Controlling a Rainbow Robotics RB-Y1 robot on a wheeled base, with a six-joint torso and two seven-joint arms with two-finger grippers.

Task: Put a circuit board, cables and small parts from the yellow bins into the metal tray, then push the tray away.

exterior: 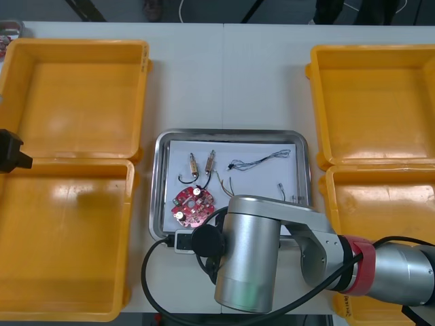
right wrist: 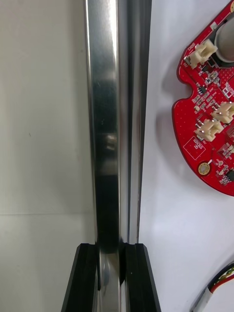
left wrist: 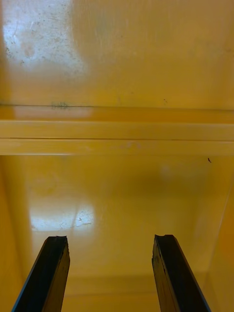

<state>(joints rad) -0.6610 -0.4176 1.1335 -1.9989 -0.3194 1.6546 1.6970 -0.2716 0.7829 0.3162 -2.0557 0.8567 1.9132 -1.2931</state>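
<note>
Your right gripper point(right wrist: 109, 253) clamps the rim of the metal tray point(right wrist: 105, 122), beside the circuit board point(right wrist: 209, 131). Your left gripper point(left wrist: 111, 241) hangs spread open over the yellow bins point(left wrist: 117, 131).

My pincer point(right wrist: 111, 251) clamped the rim of the tray point(right wrist: 105, 122); the board point(right wrist: 209, 122) lay inside, a cable point(right wrist: 222, 282) near it.

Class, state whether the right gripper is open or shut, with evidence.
Shut on the metal tray: the right gripper's fingers clamp its shiny rim; the left gripper hovers open over the left yellow bins.
</note>
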